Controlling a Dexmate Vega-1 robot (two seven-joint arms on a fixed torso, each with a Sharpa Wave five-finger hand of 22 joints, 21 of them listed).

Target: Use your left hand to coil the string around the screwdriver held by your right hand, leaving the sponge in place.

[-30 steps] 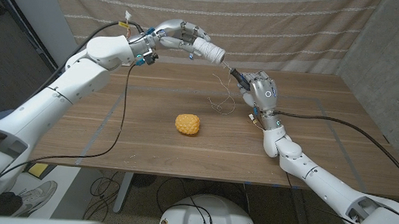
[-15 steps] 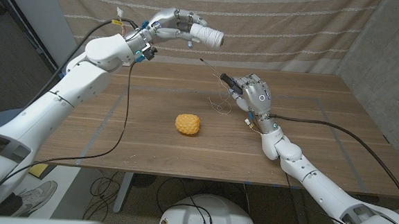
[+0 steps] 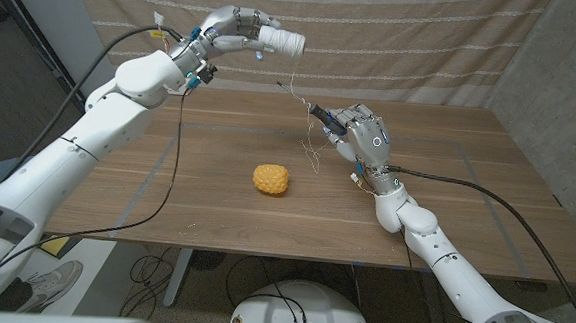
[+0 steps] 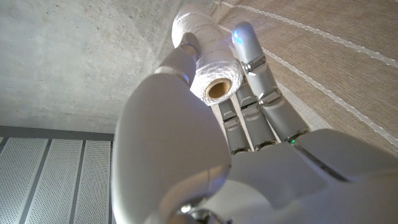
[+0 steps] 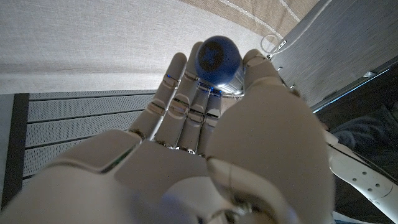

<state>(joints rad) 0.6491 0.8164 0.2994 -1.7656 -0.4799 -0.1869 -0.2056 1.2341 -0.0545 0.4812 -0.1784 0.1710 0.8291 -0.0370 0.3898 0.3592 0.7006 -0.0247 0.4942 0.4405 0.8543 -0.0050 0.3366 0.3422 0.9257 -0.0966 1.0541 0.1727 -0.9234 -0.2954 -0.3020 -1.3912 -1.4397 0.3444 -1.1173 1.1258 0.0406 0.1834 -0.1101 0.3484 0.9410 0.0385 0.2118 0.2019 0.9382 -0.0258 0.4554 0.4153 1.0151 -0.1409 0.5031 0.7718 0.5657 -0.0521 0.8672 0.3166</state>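
My left hand [image 3: 238, 30] is raised high above the table's far left and grips a white spool of string [image 3: 284, 41]; the spool [image 4: 211, 59] shows end-on between its fingers [image 4: 258, 74]. A thin string [image 3: 305, 123] hangs from the spool side down past the screwdriver [image 3: 316, 111], with loose loops above the table. My right hand [image 3: 365, 136] holds the screwdriver over the table's middle right, shaft pointing toward the far left. The blue handle end [image 5: 217, 57] sits in my right hand [image 5: 205, 124]. An orange sponge [image 3: 272, 179] lies on the table [image 3: 205, 207] in the middle.
A beige striped cloth [image 3: 406, 38] hangs behind the table. Black cables [image 3: 172, 174] run along both arms and across the table's left part. A grey wall [image 3: 564, 68] stands at the right.
My left hand has lifted the spool higher and drawn it back to the left. My right hand has shifted slightly left with the screwdriver. The sponge has stayed put.
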